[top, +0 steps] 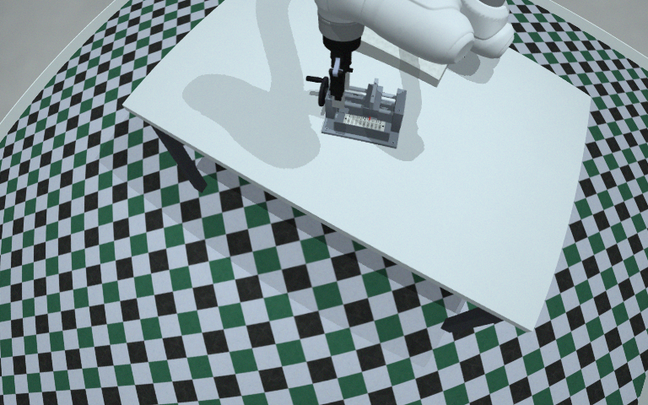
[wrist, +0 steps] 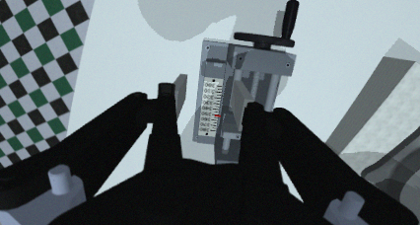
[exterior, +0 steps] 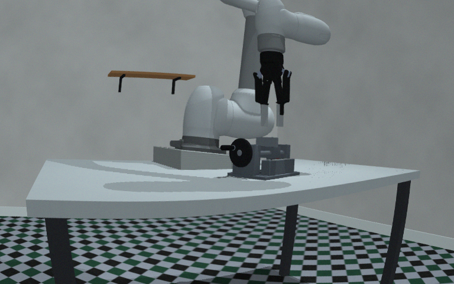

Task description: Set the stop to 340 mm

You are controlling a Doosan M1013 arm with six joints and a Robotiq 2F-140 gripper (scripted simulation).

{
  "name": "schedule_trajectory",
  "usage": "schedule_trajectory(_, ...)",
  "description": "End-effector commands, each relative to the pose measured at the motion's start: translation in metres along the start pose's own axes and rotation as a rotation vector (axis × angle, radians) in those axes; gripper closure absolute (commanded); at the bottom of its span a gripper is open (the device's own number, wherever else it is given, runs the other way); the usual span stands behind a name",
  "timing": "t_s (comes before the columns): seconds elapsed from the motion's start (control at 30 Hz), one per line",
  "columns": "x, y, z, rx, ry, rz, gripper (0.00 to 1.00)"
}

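Observation:
A grey stop fixture (top: 389,122) (exterior: 279,165) (wrist: 256,62) stands on the white table (top: 468,200) (exterior: 134,197). Its black handwheel (top: 323,90) (exterior: 240,152) (wrist: 260,39) with a crank handle (top: 313,78) (wrist: 290,17) sits at one end. A white scale (top: 364,121) (wrist: 210,104) runs along the side, with a red pointer (top: 370,119) (wrist: 217,115) on it. My gripper (top: 337,81) (exterior: 271,121) (wrist: 209,89) hangs above the fixture, clear of the handwheel. Its fingers stand partly apart with nothing between them.
The robot's base stands on a grey block (exterior: 187,158) (top: 420,67) right behind the fixture. A wooden shelf (exterior: 151,74) hangs on the back wall. The table edge (top: 317,220) drops to a checkered floor (top: 167,300).

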State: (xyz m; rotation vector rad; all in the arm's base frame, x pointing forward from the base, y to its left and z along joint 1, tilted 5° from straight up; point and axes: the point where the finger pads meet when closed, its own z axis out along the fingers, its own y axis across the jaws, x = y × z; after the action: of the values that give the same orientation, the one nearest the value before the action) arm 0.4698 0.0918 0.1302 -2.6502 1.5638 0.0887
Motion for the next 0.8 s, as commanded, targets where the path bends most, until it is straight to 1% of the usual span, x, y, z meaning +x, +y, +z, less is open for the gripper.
schedule_trajectory(0.0,0.0,0.0,0.0,0.0,0.0,0.0,0.67)
schedule_trajectory(0.53,0.0,0.0,0.0,0.0,0.0,0.0,0.67)
schedule_trajectory(0.67,0.012,0.012,0.0,0.0,0.0,0.0,0.67)
schedule_trajectory(0.73,0.012,0.012,0.0,0.0,0.0,0.0,0.67)
schedule_trajectory(0.77,0.019,0.019,0.0,0.0,0.0,0.0,0.67)
